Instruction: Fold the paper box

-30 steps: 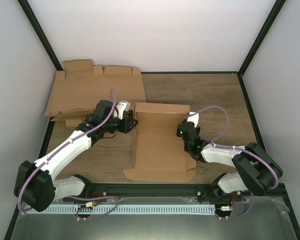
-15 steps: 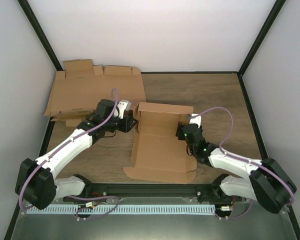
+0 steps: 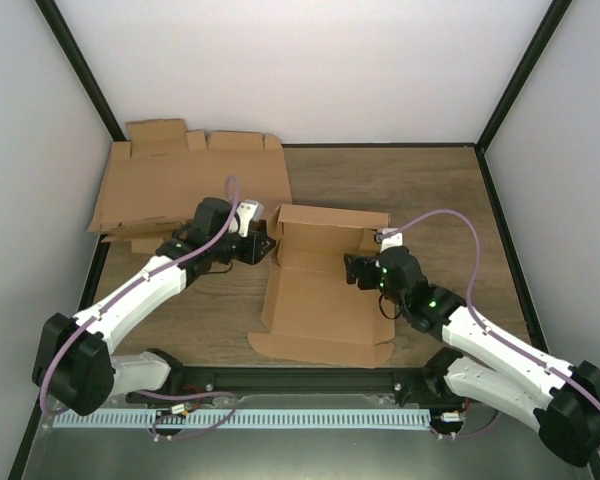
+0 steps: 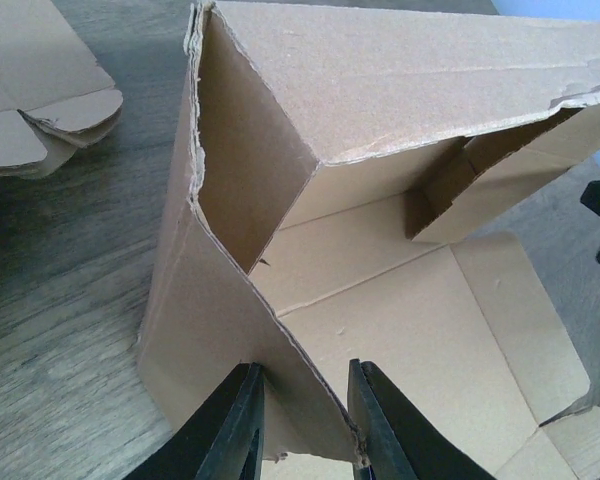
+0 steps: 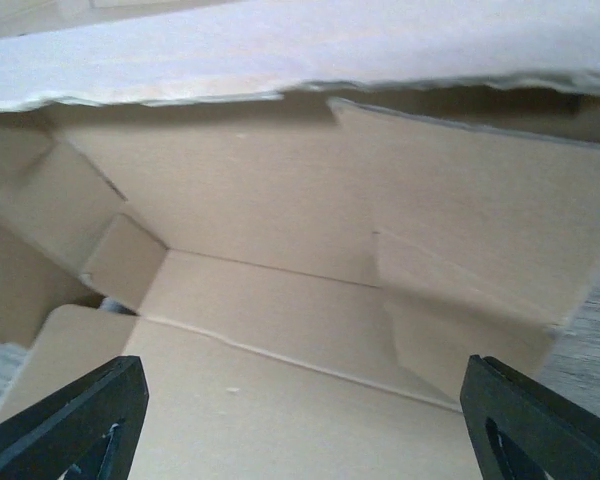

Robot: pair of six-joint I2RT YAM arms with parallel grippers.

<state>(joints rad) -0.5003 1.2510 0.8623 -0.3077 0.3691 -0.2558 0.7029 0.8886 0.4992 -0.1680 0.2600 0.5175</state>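
Pinching the left wall of the paper box [image 3: 320, 300] with my left gripper [image 4: 307, 375], I hold my right gripper [image 5: 300, 375] spread wide over its floor.

The paper box [image 3: 320, 300] is plain brown cardboard, matt and faintly fibrous, with ragged, rough-cut edges and pressed crease lines. The pile of blanks [image 3: 180, 185] at the table's far left corner is the same dull brown board. The table [image 3: 430, 200] looks like grey-brown wood — matt, with visible grain. The left fingers [image 4: 235, 425] and right fingers [image 5: 70, 415] are smooth black plastic with a slight sheen — the arm shells [image 3: 130, 297] are glossy white plastic.
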